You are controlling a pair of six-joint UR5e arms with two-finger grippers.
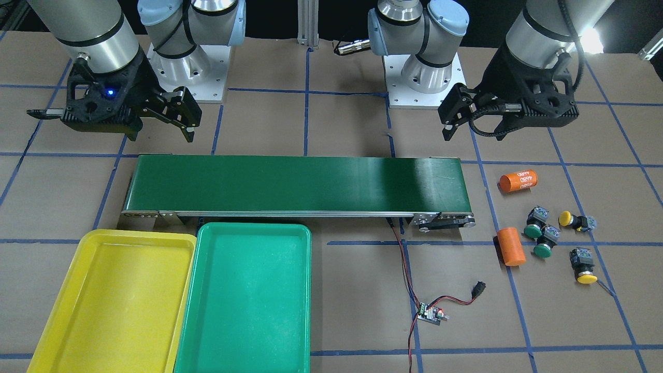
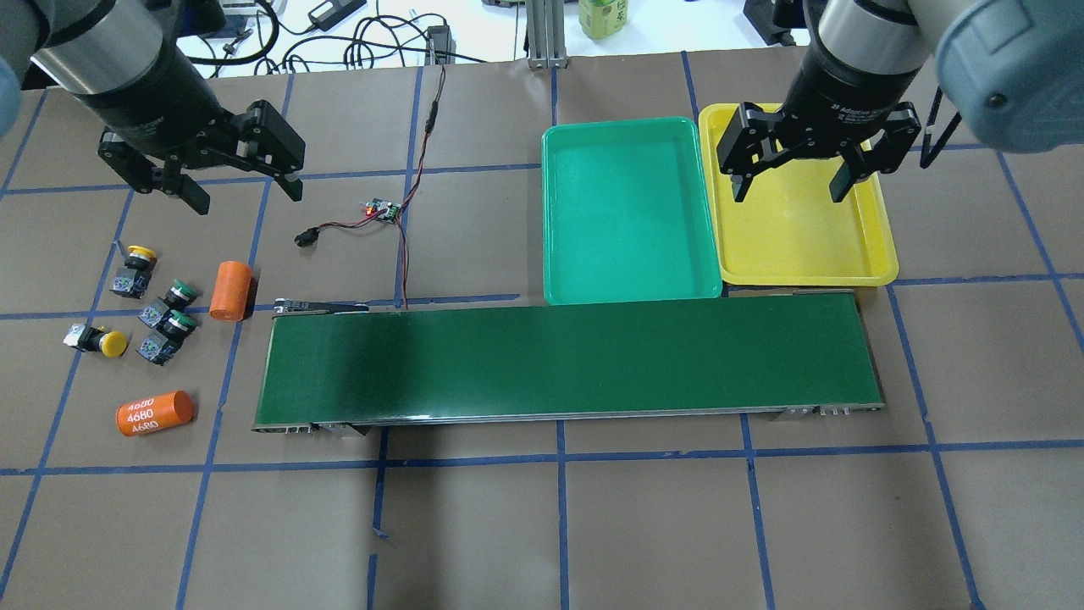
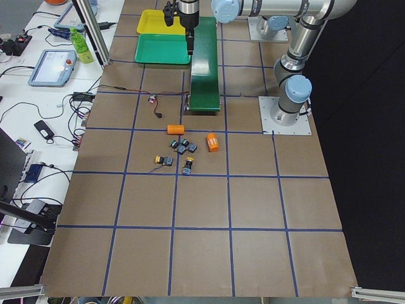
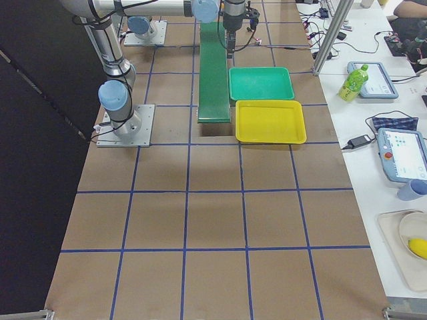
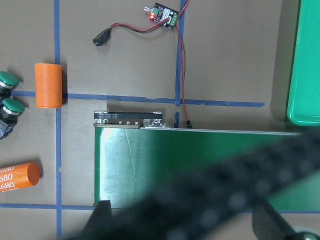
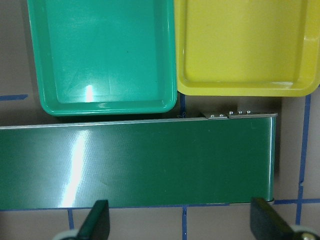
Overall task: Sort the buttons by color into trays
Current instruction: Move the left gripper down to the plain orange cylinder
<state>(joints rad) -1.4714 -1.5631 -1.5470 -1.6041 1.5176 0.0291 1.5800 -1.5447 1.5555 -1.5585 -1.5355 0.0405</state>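
Note:
Four buttons lie loose on the brown table at the robot's left: two green buttons (image 2: 179, 294) (image 2: 174, 326) side by side, one yellow button (image 2: 140, 254) beyond them and another yellow button (image 2: 108, 343) nearer. My left gripper (image 2: 246, 193) hangs open and empty in the air, to the right of the cluster and apart from it. The green tray (image 2: 627, 212) and the yellow tray (image 2: 800, 241) stand side by side beyond the belt, both empty. My right gripper (image 2: 792, 188) is open and empty above the right part of the belt.
A long dark-green conveyor belt (image 2: 567, 360) runs across the middle, between the robot and the trays. Two orange cylinders (image 2: 230, 290) (image 2: 154, 413) lie by the buttons. A small controller board (image 2: 383, 209) with red and black wires lies beyond the belt's left end.

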